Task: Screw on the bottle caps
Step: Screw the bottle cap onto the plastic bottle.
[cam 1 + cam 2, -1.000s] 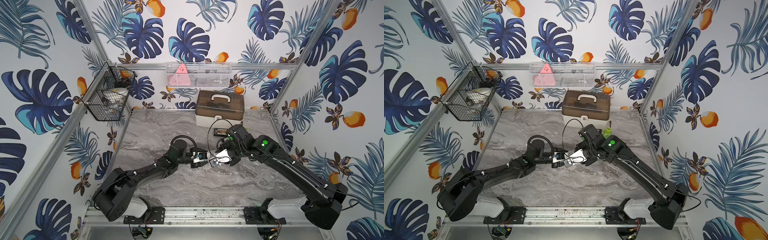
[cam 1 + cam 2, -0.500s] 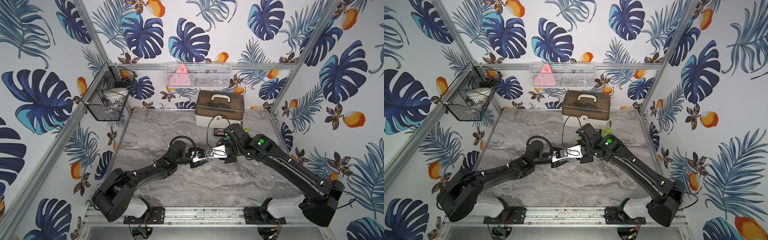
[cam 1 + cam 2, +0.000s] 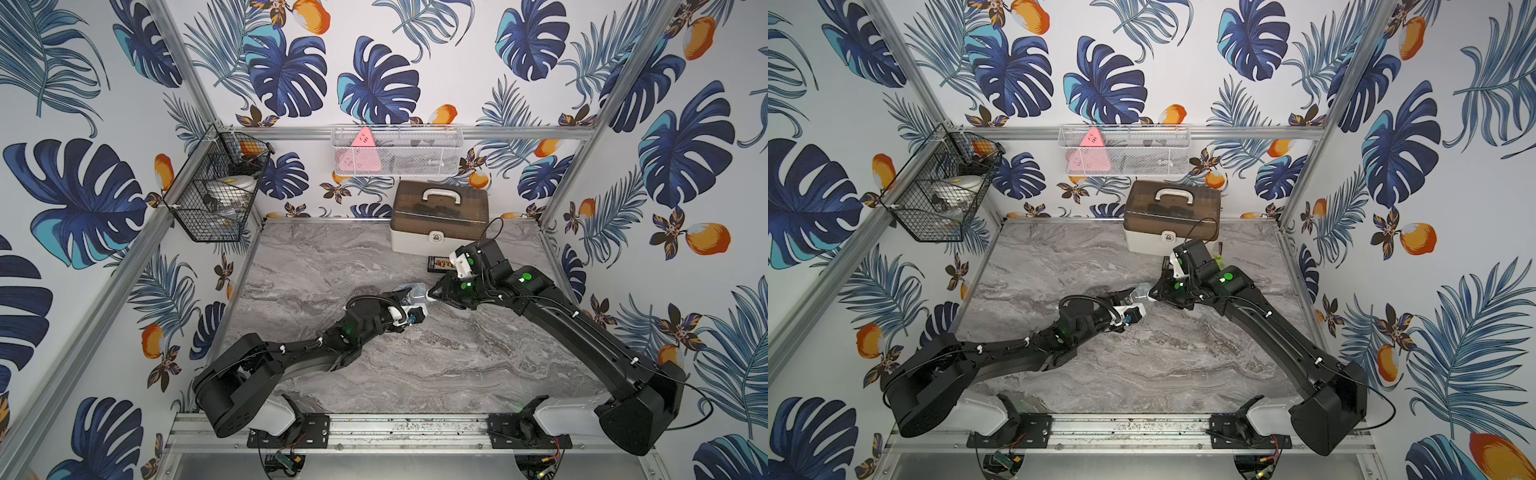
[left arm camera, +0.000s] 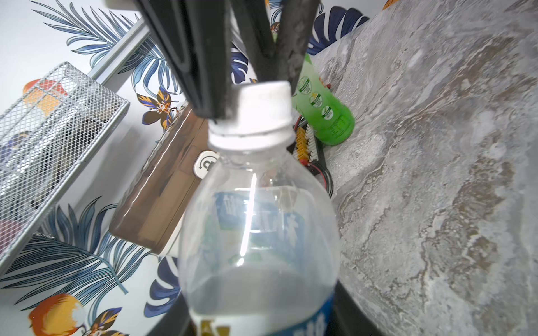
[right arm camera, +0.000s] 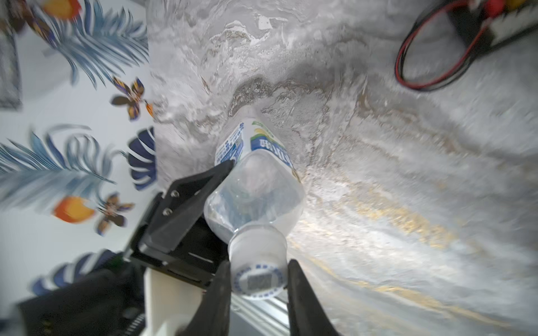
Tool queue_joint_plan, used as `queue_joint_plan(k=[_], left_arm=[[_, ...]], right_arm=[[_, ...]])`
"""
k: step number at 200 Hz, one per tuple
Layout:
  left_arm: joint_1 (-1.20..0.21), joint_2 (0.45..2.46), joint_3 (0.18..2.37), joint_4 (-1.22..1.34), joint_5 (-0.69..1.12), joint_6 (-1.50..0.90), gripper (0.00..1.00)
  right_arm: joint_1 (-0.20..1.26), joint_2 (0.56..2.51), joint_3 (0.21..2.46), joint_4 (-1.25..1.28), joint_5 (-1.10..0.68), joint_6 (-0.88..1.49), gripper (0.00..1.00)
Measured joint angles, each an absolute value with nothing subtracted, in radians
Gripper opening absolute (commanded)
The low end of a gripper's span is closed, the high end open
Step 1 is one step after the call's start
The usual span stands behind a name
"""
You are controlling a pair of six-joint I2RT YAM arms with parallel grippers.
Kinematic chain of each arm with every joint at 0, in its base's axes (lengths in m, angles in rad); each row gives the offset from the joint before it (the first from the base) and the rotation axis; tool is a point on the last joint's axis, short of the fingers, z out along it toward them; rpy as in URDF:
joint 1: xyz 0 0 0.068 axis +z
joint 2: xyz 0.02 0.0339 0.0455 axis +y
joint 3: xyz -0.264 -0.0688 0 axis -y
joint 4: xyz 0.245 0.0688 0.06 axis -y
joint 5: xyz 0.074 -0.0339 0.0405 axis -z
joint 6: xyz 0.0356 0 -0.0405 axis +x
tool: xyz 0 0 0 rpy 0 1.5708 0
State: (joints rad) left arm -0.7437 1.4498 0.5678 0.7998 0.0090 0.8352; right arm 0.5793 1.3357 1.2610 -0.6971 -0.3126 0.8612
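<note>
The clear bottle (image 4: 259,232), clamped by its body in the left gripper (image 5: 260,171) above the table (image 3: 316,266), looks light and crushable, so the right gripper (image 5: 258,270), closed on the sides of the whitish cap (image 4: 262,113), should twist gently

Enclosure seen from above. Walls (image 3: 286,75) are papered with blue leaves and orange fruit and edged by aluminium posts (image 3: 187,58). The floor is formed by a grey marble-patterned tabletop (image 3: 316,266). A black wire basket (image 3: 216,195) is hung at upper left; a white mesh basket (image 3: 415,149), holding what appears to be a pink triangular item (image 3: 361,156), is fixed at upper centre, with a brown-lidded case (image 3: 438,212) set just below.
</note>
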Motion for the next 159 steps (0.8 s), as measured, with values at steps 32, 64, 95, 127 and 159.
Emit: queue_joint_plan(k=[32,64,95,127,159], left_arm=[[-0.735,1.441,0.568,0.879,0.009,0.846,0.47],[-0.662,1.396,0.576,0.791,0.168,0.81,0.47],[-0.596,1.372,0.636,0.622,0.377,0.768,0.45],[-0.581,1.377,0.693,0.494,0.535,0.746,0.45],[-0.58,1.378,0.714,0.426,0.612,0.733,0.45]], right_arm=[[0.542,1.343,1.352,-0.725,-0.378,0.824,0.51],[0.542,1.276,1.394,-0.743,-0.37,0.332,0.59],[0.543,1.198,1.36,-0.816,-0.379,-0.327,0.61],[0.556,1.24,1.404,-0.931,-0.367,-0.86,0.6],[0.625,1.264,1.444,-0.988,-0.324,-1.164,0.53]])
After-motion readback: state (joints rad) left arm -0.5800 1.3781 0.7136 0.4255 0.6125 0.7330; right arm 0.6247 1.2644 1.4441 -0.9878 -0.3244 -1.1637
